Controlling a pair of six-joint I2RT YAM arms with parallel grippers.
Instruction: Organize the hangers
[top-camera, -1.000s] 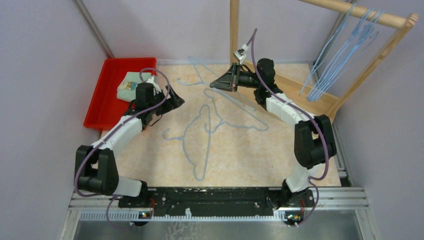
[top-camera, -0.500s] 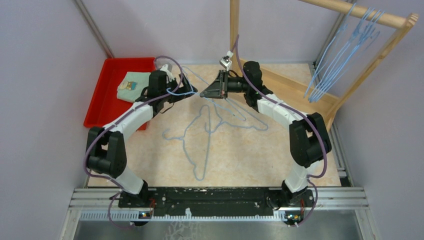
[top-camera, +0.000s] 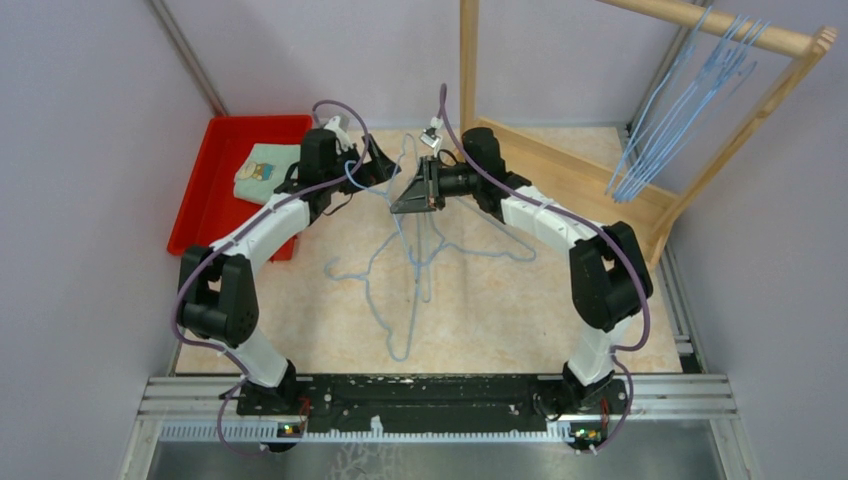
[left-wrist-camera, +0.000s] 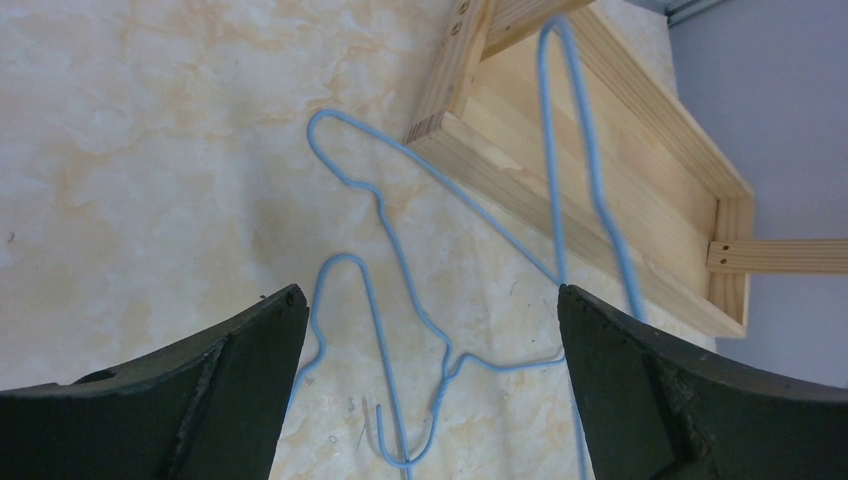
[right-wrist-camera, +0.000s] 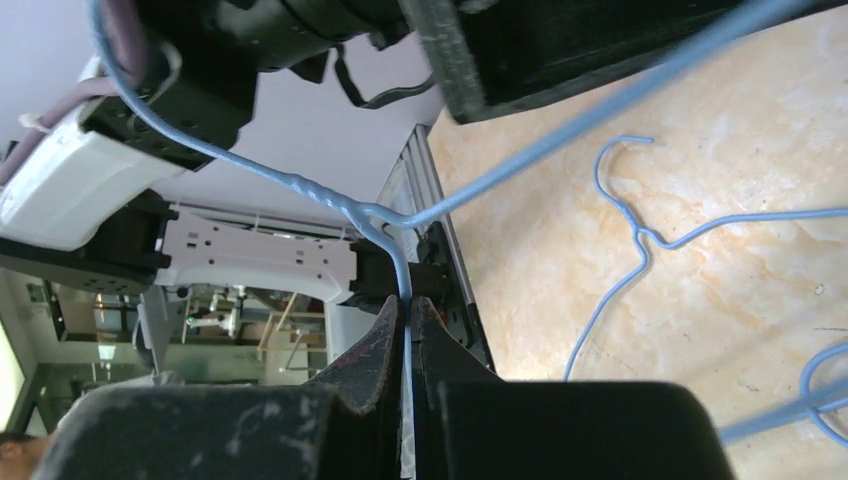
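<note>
My right gripper (top-camera: 397, 207) is shut on the neck wire of a light-blue hanger (top-camera: 408, 240) and holds it up above the table's middle back. In the right wrist view the fingers (right-wrist-camera: 380, 345) pinch the wire just below its twist (right-wrist-camera: 330, 200). My left gripper (top-camera: 378, 165) is open right beside it; in the left wrist view (left-wrist-camera: 427, 300) its jaws stand wide apart, and a long wire (left-wrist-camera: 565, 150) runs down near the right finger. Other hangers (top-camera: 385, 290) lie tangled on the table (left-wrist-camera: 345, 270). Several more (top-camera: 670, 110) hang on the rack rail.
The wooden rack (top-camera: 700, 25) stands at the back right, its base frame (top-camera: 560, 170) on the table and close to both grippers (left-wrist-camera: 600, 150). A red tray (top-camera: 215, 200) with a folded cloth (top-camera: 262, 170) sits at the back left.
My right gripper has carried the hanger leftward and a little nearer. My left gripper has swung right and back until it stands next to the held hanger.
</note>
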